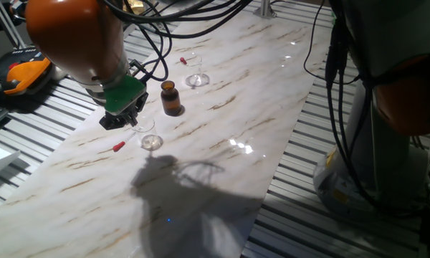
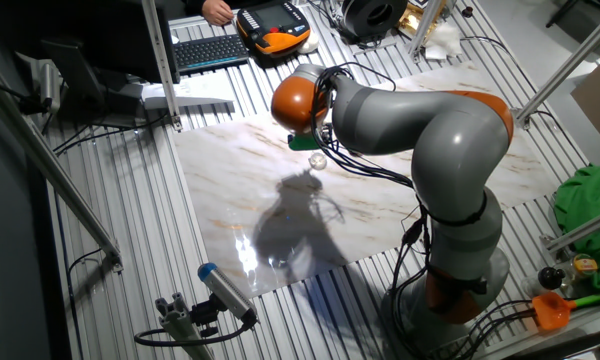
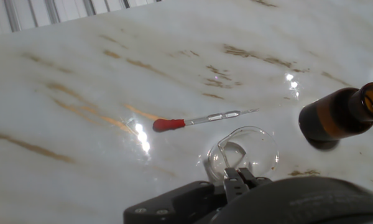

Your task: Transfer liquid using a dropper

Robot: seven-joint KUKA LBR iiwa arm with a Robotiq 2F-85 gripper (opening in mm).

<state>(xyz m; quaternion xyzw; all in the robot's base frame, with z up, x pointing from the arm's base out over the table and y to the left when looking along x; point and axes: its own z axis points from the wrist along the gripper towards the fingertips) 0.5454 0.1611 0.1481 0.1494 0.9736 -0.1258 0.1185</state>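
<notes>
A dropper [image 3: 202,118] with a red bulb lies flat on the marble table, also seen as a dropper [image 1: 119,146] in one fixed view. A small clear glass [image 3: 244,152] stands just right of it, with an open brown bottle [image 3: 339,117] further right. My gripper [image 3: 239,180] hovers above the near rim of the glass, its thin fingers pressed together with nothing between them. In one fixed view the gripper [image 1: 135,125] hangs just left of the glass [image 1: 151,141] and the bottle [image 1: 171,98]. The other fixed view shows the gripper [image 2: 306,142] over the glass [image 2: 318,160].
A second clear glass [image 1: 196,76] stands further back with another red-tipped dropper [image 1: 183,61] beside it. The marble table [image 1: 222,136] rests on a slatted metal bench. A teach pendant [image 1: 21,75] lies at the left, off the marble.
</notes>
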